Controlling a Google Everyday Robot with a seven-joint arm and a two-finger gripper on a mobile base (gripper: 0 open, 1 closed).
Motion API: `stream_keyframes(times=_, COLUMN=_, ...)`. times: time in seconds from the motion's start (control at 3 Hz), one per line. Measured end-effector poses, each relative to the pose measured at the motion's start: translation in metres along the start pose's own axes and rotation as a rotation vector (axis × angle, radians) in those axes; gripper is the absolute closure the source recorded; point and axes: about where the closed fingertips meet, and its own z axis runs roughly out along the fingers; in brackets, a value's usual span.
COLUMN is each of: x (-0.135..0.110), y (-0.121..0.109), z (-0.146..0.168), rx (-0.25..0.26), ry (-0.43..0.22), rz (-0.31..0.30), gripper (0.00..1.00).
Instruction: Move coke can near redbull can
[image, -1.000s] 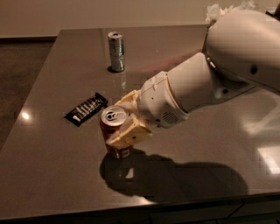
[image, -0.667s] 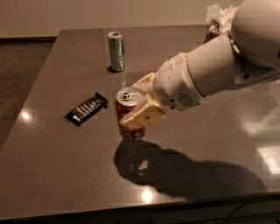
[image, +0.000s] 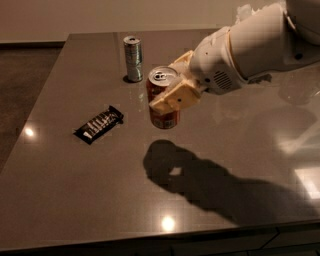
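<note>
Dark glossy tabletop (image: 75, 200): coke can (image: 164, 119) clamped upright in end effector (image: 169, 94), apparently raised off the surface for carrying, near and just front-right of standing redbull can (image: 133, 59); wrapped snack bar (image: 99, 124) lies left, untouched

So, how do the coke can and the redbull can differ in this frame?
The coke can is red-orange and wider; the redbull can is silver-grey and slimmer. The coke can is clamped in the gripper over the middle of the table and seems lifted, its shadow lying apart from it; the redbull can stands free on the table, farther back. Both are roughly upright with silver tops.
</note>
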Motion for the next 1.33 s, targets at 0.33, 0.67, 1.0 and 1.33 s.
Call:
stream_keyframes(times=0.33, x=-0.001, y=-0.003, z=-0.002, rx=0.008, ry=0.003, rz=-0.001, gripper=1.0)
stream_keyframes(times=0.67, x=-0.003, y=-0.013, z=0.002, rx=0.045, ry=-0.018, rz=0.03, gripper=1.0)
stream_keyframes(times=1.0, x=-0.008, y=-0.042, z=0.016, rx=0.079, ry=-0.065, rz=0.069, gripper=1.0)
stream_keyframes(times=1.33, x=-0.008, y=-0.078, z=0.037, rx=0.092, ry=-0.1, rz=0.114, gripper=1.0)
